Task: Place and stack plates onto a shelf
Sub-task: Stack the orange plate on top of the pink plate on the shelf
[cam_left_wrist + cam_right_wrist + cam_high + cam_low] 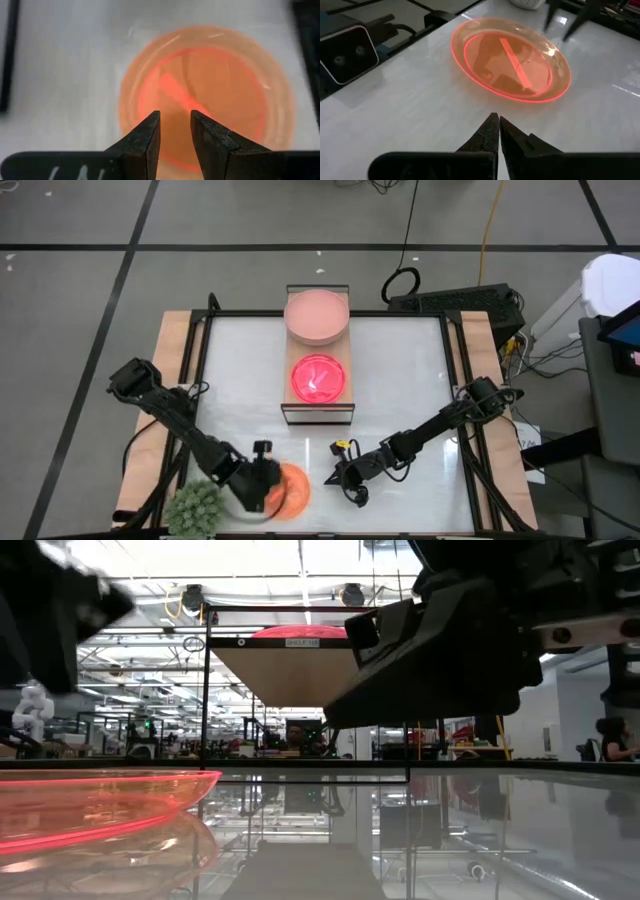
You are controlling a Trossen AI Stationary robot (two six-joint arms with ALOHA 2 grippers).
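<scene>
The left gripper point(174, 131) hangs over the orange plate point(287, 488), its fingers a little apart and holding nothing, so I judge it is lining up to grasp the rim. The plate lies flat on the table point(400, 380) near the front edge, beside the plant ball point(196, 507). The right gripper point(495, 129) waits just beside the plate with fingers together and empty. The shelf point(318, 412) already carries two plates: a dusty pink one point(317, 314) at the far end and a hot pink one point(319, 378) nearer.
</scene>
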